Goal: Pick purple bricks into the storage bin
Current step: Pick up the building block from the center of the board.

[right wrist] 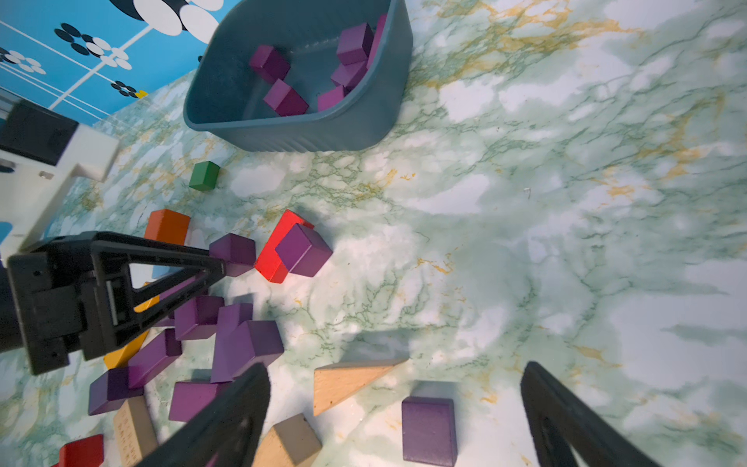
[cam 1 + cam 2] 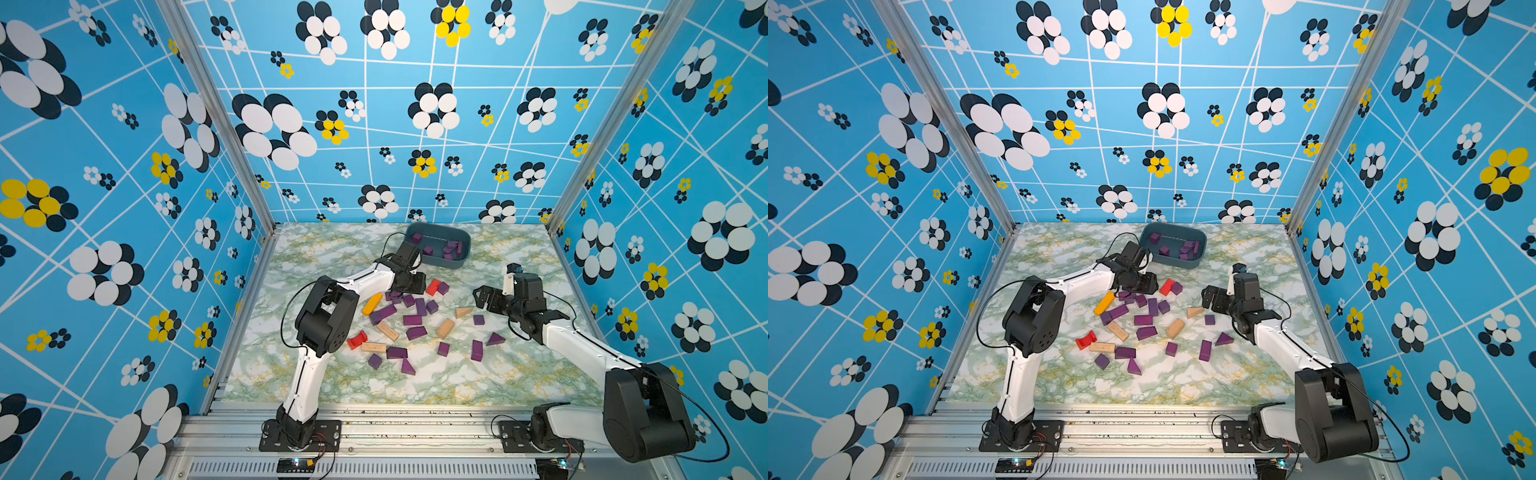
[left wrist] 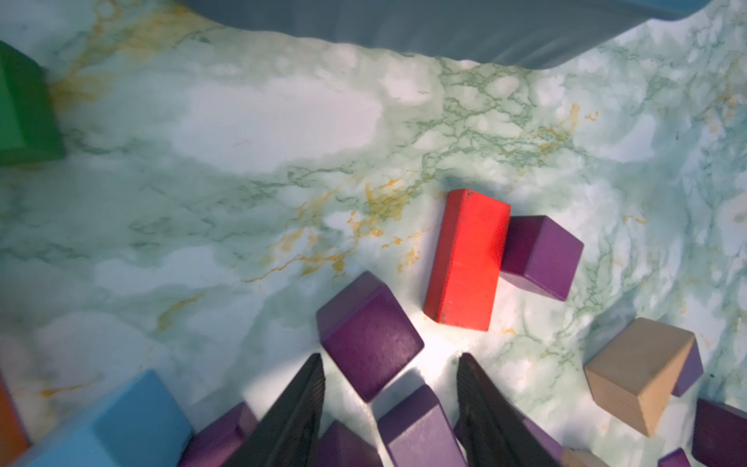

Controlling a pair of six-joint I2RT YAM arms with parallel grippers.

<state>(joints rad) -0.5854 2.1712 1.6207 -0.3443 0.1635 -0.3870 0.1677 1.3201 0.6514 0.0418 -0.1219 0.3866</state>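
Dark purple bricks (image 2: pixel 412 320) scattered loose, several more inside the upright blue-grey storage bin (image 2: pixel 444 262) beyond them

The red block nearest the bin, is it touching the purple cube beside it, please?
Touching. In the left wrist view the purple cube rests against the red block's long side, with no gap between them.

You see dark purple bricks (image 2: pixel 412 320), a blue-grey bin (image 2: pixel 444 262), red, orange, green, tan and light blue blocks (image 2: pixel 445 328), a table (image 2: pixel 457 386) marbled green, white and gold, and blue walls (image 2: pixel 124 166) with black, white and yellow flowers.
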